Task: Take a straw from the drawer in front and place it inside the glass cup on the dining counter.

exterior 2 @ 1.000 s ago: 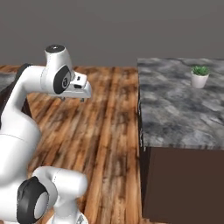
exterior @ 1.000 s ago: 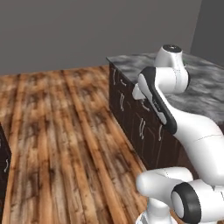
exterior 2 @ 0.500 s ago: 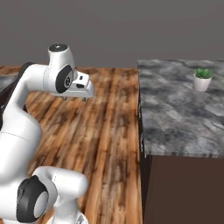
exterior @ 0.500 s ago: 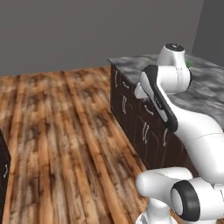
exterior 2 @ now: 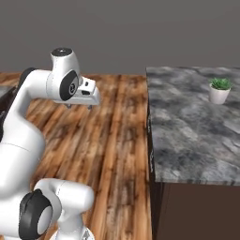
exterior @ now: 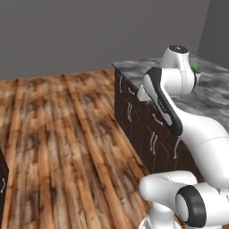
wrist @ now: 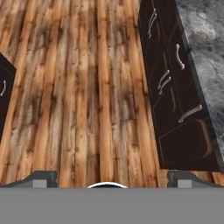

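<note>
The gripper point(exterior 2: 79, 106) hangs high over the wooden floor point(wrist: 87, 87), jaws spread wide and holding nothing. To its right, the grey stone surface point(exterior 2: 187, 126) carries a potted plant point(exterior 2: 219, 90). The dark cabinet front point(wrist: 175, 87) below it seems to include a drawer point(wrist: 186, 142), shut.

A white pot with a green plant point(exterior 2: 219, 91) sits on grey stone at three o'clock. Brown plank floor point(exterior: 62, 134) spreads toward nine o'clock, beside dark cabinet doors point(wrist: 175, 92).
</note>
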